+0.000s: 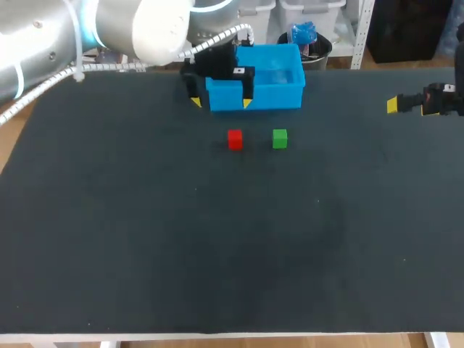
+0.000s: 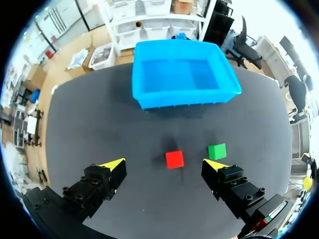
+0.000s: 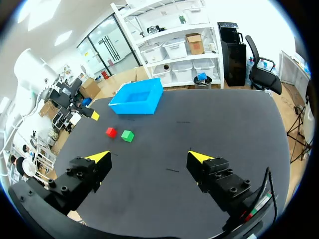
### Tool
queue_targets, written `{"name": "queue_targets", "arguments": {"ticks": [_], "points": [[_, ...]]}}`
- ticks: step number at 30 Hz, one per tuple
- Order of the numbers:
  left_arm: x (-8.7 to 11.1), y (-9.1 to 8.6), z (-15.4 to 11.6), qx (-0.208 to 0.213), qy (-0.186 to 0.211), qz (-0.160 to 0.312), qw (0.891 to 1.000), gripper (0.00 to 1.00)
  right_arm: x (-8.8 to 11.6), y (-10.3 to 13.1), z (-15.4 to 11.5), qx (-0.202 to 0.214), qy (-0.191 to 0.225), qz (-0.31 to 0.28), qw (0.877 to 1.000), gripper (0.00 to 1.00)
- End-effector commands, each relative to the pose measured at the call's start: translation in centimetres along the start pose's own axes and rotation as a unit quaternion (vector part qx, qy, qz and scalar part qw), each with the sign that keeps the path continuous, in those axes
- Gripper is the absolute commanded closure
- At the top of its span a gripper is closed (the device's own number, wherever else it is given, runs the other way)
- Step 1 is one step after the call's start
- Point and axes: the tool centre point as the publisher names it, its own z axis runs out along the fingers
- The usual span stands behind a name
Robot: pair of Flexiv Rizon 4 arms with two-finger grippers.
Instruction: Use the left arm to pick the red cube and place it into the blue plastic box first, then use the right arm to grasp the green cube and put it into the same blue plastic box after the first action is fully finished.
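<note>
The red cube (image 1: 235, 139) lies on the black table, with the green cube (image 1: 280, 138) just to its right. Behind them stands the blue plastic box (image 1: 284, 88), which looks empty (image 2: 179, 74). My left gripper (image 1: 221, 101) hangs open above the table in front of the box; in its wrist view the red cube (image 2: 174, 159) lies below, between its spread fingers (image 2: 167, 163), and the green cube (image 2: 217, 151) near one tip. My right gripper (image 3: 149, 158) stands open far to the right (image 1: 395, 105), well away from the cubes (image 3: 111, 132) (image 3: 127, 136) and box (image 3: 137, 99).
The black table (image 1: 217, 246) stretches wide and bare in front of the cubes. The left arm's white body (image 1: 109, 32) crosses the back left corner.
</note>
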Motion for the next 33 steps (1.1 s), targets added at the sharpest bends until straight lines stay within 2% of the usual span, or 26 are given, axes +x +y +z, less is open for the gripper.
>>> {"name": "queue_targets", "arguments": {"ticks": [1,12,22,33], "points": [[0.0,-0.4,1.2,0.008,-0.001,-0.001,1.0,0.0,0.0,0.0,0.1,0.001,0.0,0.0,1.0,0.0],[0.5,-1.3,3.5,0.018,-0.02,-0.009,1.0,0.0,0.0,0.0,0.1,0.001,0.0,0.0,1.0,0.0],[0.9,-1.4,5.6,0.019,-0.035,-0.018,0.999,0.0,0.0,0.0,0.1,0.001,0.0,0.0,1.0,0.0],[1.5,-1.7,7.4,0.02,-0.023,-0.04,0.999,0.0,0.0,0.0,0.1,0.001,0.0,0.0,1.0,0.0]]}}
